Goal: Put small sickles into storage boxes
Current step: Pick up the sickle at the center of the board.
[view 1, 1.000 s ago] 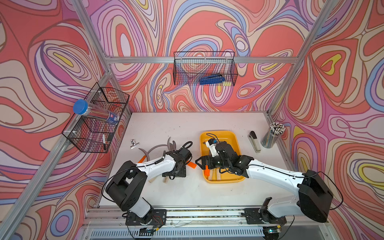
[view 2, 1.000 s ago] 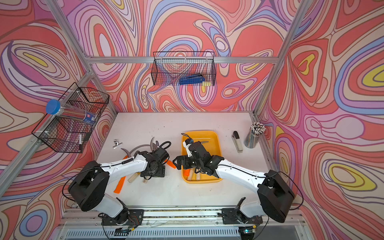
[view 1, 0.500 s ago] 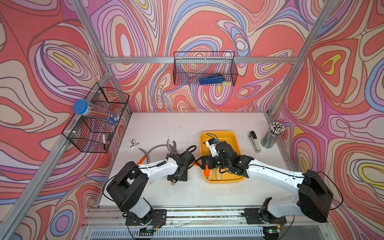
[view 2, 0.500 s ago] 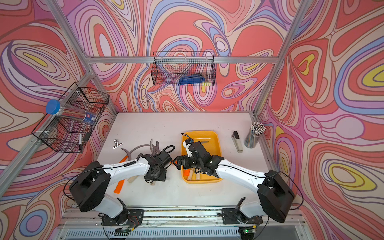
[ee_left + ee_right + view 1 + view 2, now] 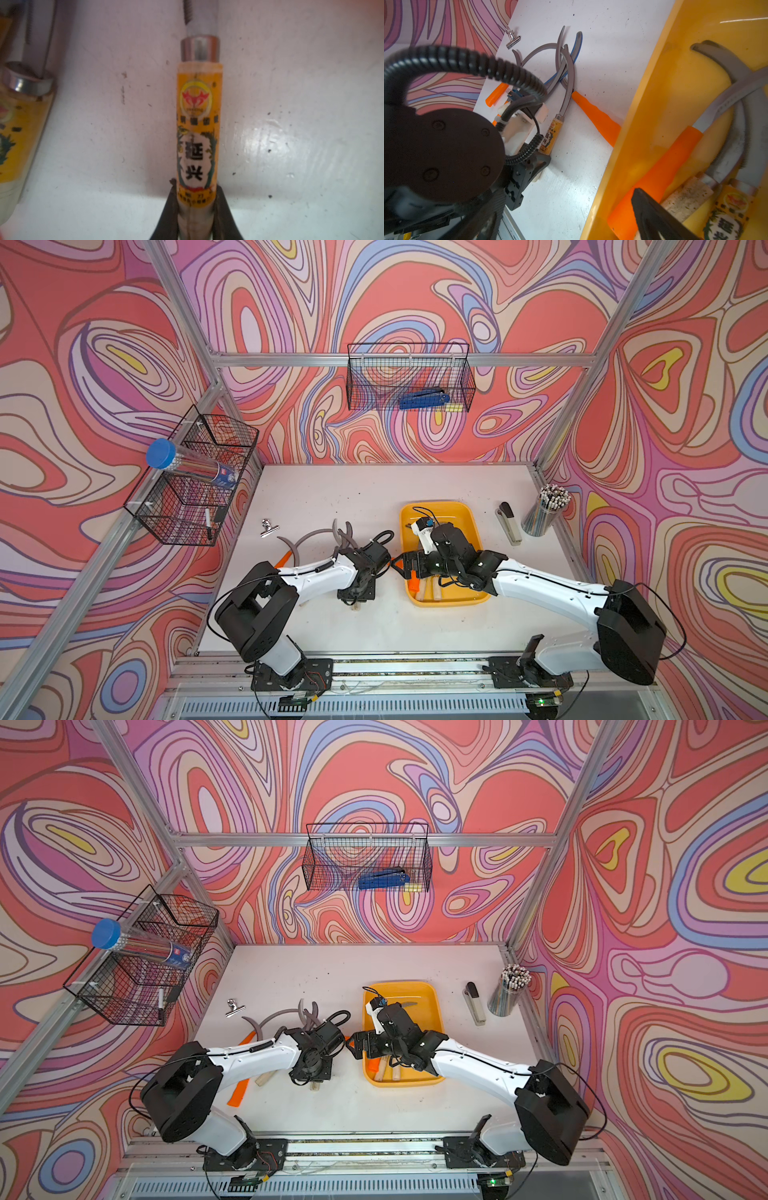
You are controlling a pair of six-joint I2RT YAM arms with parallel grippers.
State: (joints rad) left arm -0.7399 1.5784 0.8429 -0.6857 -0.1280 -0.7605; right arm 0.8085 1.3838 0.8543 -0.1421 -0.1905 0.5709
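Note:
My left gripper [image 5: 195, 209] is shut on the pale wood handle of a small sickle [image 5: 197, 128] with a yellow-black label, which lies on the white table. In both top views this gripper [image 5: 356, 598] [image 5: 311, 1077] points down, just left of the yellow storage box [image 5: 453, 514] [image 5: 415, 992]. Several sickles [image 5: 664, 172] lie inside the box. More lie on the table with their blades tangled [image 5: 316, 533], and one orange-handled sickle [image 5: 596, 116] rests against the box wall. My right gripper [image 5: 400, 566] is open at the box's left rim. One of its fingers [image 5: 652, 216] is above an orange handle.
A grey-black stapler [image 5: 510, 524] and a cup of pencils [image 5: 544, 510] stand right of the box. A metal binder clip [image 5: 269, 526] lies at the back left. Wire baskets hang on the left wall [image 5: 195, 481] and the back wall [image 5: 409, 377].
My left gripper has shifted right and toward the table's front edge, and its jaws have closed on the wood handle. The right arm has stayed where it was, open.

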